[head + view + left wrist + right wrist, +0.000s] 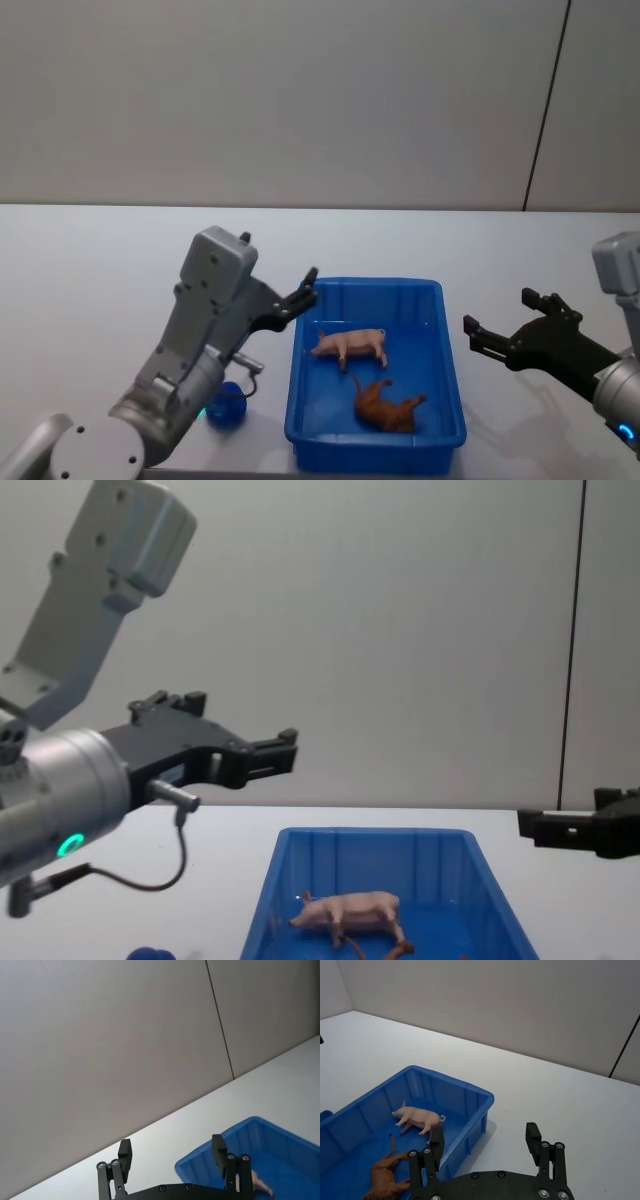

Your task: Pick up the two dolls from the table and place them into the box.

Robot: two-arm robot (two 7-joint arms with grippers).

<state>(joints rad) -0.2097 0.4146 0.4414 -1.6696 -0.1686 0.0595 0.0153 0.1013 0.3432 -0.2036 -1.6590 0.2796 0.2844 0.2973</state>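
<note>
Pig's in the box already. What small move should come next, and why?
Probably bring the open left gripper back and down toward the blue doll, which lies on the table left of the box. The pig lies inside beside a brown figure. The open right gripper hovers right of the box, farther off.

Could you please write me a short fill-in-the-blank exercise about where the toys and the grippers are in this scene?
1. The pink pig lies ____ the blue bin.
2. The fuzzy blue toy sits on the table, to the robot's ____ of the blue bin.
3. The toy animal next to the pink pig is coloured ____.
4. The left gripper and the right gripper both hold nothing, with fingers ____.

Missing words: inside; left; brown; open.
</note>
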